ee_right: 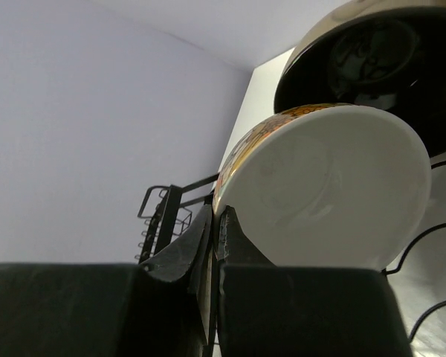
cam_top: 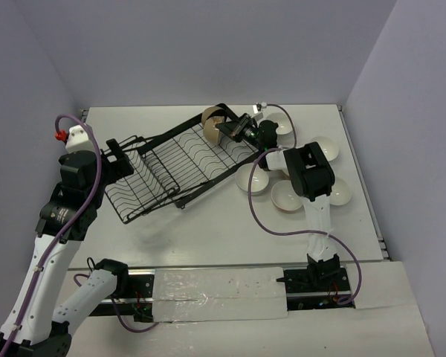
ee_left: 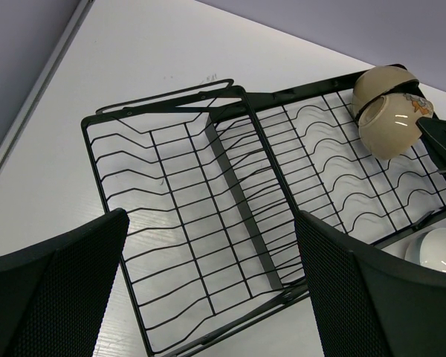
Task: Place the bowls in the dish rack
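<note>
The large black wire dish rack (cam_top: 175, 163) lies diagonally across the centre of the white table (cam_top: 208, 238). The right gripper (ee_right: 214, 227) is clamped on the rim of the orange-patterned ceramic bowl (ee_right: 320, 186), which has a white interior. It holds the bowl on edge at the rack's 1 o'clock end. Just behind it, at the same end, stands a tan-brown bowl (ee_right: 372, 59) with a glossy black interior. A cluster of white ceramic bowls (cam_top: 288, 195) sits loose on the table at the rack's 3 o'clock side. The left gripper (ee_left: 212, 223) hovers over the rack's 8 o'clock end, jaws spread wide, grasping nothing.
</note>
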Action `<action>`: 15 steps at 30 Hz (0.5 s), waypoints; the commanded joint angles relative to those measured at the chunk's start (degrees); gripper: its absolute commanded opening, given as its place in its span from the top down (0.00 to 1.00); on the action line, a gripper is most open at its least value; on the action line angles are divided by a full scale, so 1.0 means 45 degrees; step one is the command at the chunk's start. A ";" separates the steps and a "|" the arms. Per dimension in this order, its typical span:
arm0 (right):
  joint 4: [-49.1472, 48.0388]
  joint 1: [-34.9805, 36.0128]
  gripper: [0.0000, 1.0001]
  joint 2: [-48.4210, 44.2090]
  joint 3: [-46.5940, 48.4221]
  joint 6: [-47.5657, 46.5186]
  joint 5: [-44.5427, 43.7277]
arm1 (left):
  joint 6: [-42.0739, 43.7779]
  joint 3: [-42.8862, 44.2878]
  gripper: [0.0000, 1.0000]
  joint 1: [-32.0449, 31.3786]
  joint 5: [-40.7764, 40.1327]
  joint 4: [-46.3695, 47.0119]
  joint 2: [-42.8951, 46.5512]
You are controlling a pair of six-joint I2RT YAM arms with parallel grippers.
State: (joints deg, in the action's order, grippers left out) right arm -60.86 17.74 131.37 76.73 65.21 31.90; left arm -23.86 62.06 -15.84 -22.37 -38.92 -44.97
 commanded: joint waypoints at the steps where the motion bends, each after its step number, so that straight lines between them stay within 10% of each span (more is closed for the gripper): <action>1: -0.1847 -0.0074 1.00 -0.0229 -0.0058 0.0216 -0.0701 | -0.0206 0.0388 0.01 -0.0036 -0.0068 0.0074 0.0032; 15: -0.2296 -0.0074 1.00 -0.0716 -0.1463 0.0607 -0.2322 | -0.0304 0.0407 0.01 -0.0036 0.0010 0.0035 0.0052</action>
State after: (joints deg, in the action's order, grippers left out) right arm -66.92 17.74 131.33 71.92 67.90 24.32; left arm -24.67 62.06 -15.84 -22.37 -38.92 -44.97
